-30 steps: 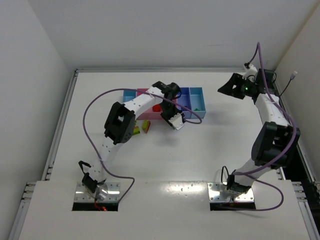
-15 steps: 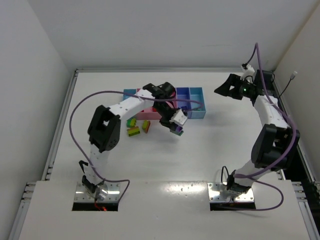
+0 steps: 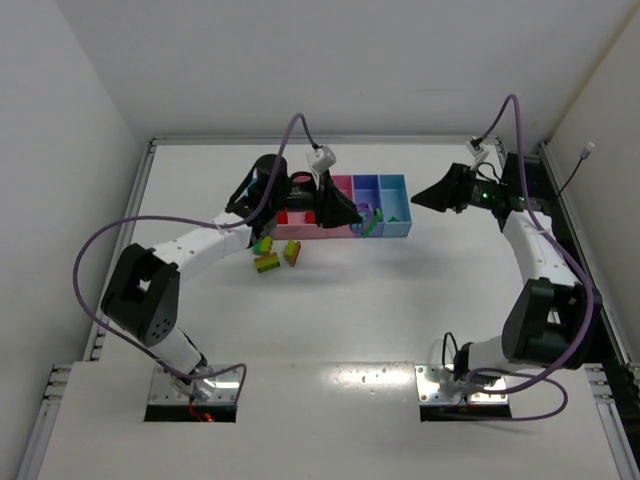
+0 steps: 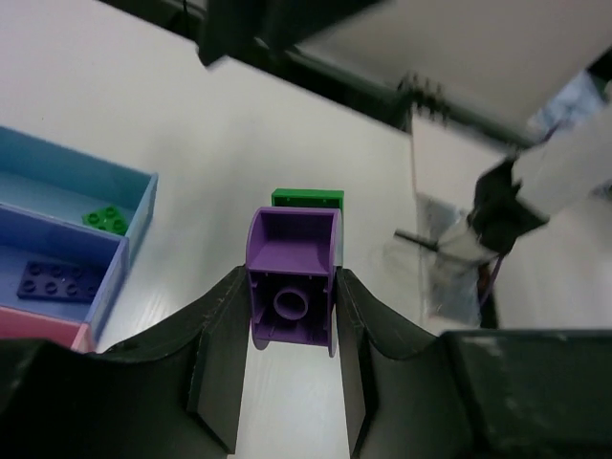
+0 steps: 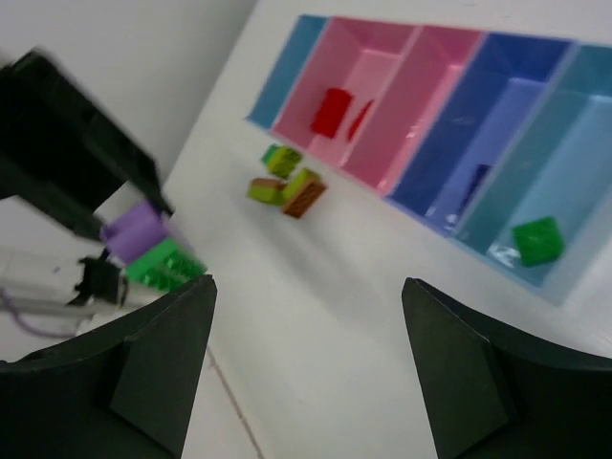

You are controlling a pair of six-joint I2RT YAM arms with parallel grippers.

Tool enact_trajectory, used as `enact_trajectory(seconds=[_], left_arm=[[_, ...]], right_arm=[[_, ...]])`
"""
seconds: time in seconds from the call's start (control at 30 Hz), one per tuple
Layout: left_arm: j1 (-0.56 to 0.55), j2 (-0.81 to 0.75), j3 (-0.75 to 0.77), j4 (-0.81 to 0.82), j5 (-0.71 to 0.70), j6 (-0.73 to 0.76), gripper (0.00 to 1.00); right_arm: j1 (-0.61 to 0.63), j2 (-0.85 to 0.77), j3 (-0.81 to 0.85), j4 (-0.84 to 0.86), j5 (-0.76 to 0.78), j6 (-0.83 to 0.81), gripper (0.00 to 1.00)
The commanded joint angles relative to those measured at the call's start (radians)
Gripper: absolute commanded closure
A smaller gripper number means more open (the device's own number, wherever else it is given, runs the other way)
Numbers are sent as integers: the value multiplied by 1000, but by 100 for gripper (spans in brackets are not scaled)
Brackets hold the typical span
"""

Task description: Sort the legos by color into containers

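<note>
Claw at left (image 4: 292,292): green lego (image 4: 307,198) mostly behind purple lego (image 4: 292,253).

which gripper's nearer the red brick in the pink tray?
Left. Gripping the purple brick, the left gripper hangs by the periwinkle tray, two trays from the red brick; right gripper, open, is beyond the blue tray.

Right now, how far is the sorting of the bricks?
Done: a red brick lies in the wide pink tray, a green one in the blue tray, a dark plate in the periwinkle tray. In hand: the left jaws grip a purple brick with a green brick against it. Left: three loose bricks on the table.
</note>
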Motion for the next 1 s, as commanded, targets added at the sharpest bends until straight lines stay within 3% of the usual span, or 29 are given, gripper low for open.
enact_trajectory(seconds=[0.0,0.23,0.37,0.97], left_arm=[[33,9,4,402,-37,-439,100],[78,134,59,668,-50,-779,100],[78,155,86,682,-50,-788,100],[78,213,139,700,-20,-788,100]], right_arm=[[33,-42,-22,103,-221,20,18],[137,-51,-13,155,-304,40,18],[180,-31,-4,264,-304,143,18],[249,39,84,359,-267,226,18]])
